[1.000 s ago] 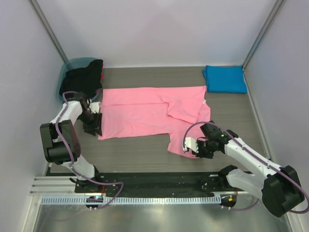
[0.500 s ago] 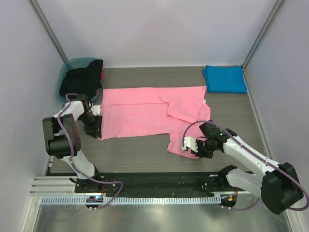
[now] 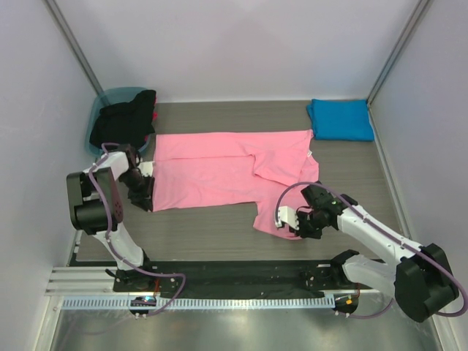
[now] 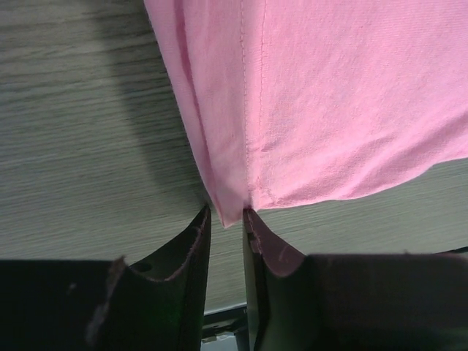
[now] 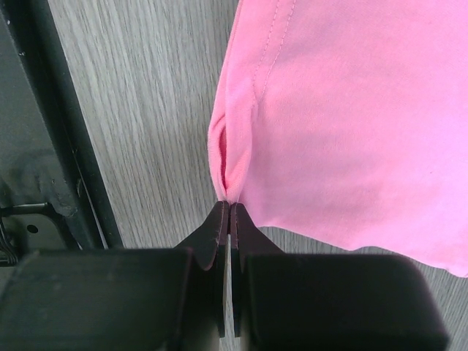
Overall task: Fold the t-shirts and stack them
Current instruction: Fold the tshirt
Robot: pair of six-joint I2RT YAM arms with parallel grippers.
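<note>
Little has changed over the last second, and what has is on the left: the left arm has moved its elbow toward 12 o'clock, and the left gripper (image 3: 144,191) has nudged in at the 8 o'clock corner of the pink t-shirt (image 3: 219,172), so that corner now sits a touch further toward 3 o'clock. The left wrist view shows the hemmed corner tip between the two fingers with a narrow gap showing, so I cannot tell whether they bite the cloth yet. The right gripper (image 3: 292,219) has hardly shifted; at the shirt's 5 o'clock corner its jaws are pressed together on a small pinch of the hem. The shirt lies spread across the middle of the table (image 3: 205,230), one sleeve area doubled over near 3 o'clock, while the blue t-shirt (image 3: 341,119) sits folded at the 1 o'clock corner, well apart. This reads as both near corners being secured for the first fold; it probably waits on the left pinch.
</note>
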